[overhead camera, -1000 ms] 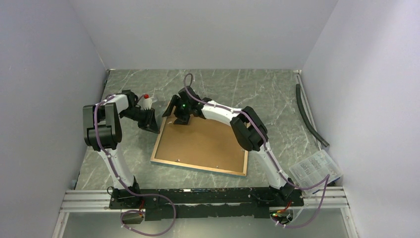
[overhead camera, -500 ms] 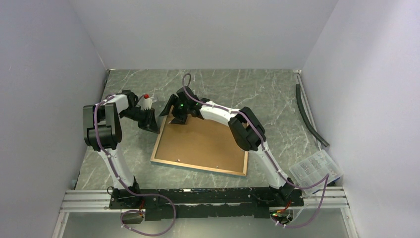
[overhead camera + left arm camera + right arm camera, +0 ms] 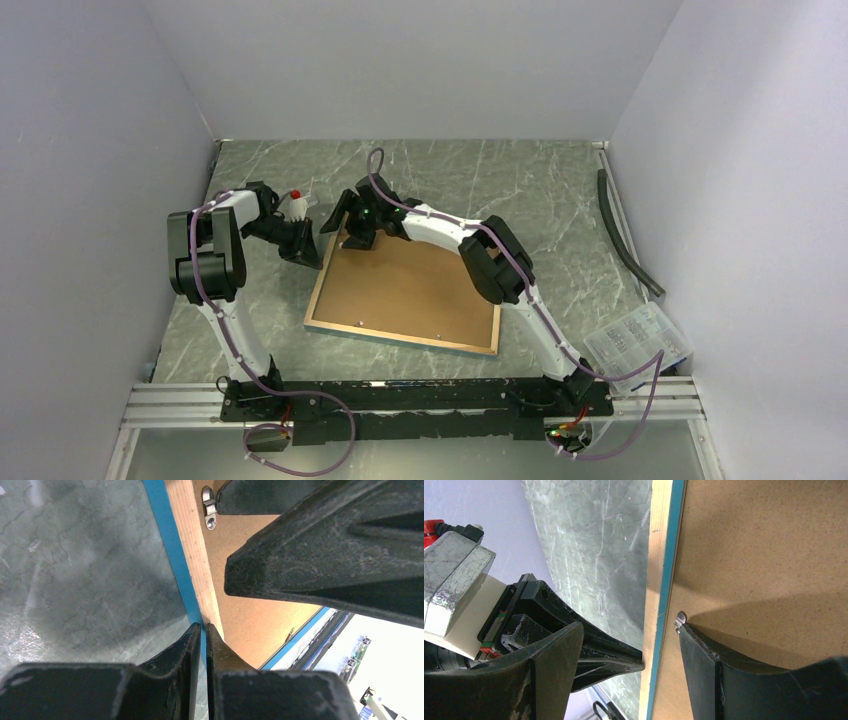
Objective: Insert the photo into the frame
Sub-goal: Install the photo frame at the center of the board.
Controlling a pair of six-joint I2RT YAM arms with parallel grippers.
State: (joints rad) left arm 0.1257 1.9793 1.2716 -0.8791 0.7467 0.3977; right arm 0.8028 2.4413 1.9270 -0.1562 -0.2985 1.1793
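Both left hand (image 3: 201, 631) fingertips (image 3: 190, 639) at frame (image 3: 192, 545) rim

Far-left corner of the frame (image 3: 400, 339) is pretty jammed, left end effector (image 3: 311, 254) and right end effector (image 3: 352, 240) both crowd it, but the worktop (image 3: 520, 180) behind and to the right is open out to the hose (image 3: 625, 235) and packet (image 3: 640, 345).

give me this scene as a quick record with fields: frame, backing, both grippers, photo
frame: thin turquoise-blue rectangular picture frame, back side up on the grey marble table
backing: flat brown board lying in the frame
left gripper: shut on the frame's left rim
right gripper: open, astride the same rim, one finger at a small metal tab
photo: not in view
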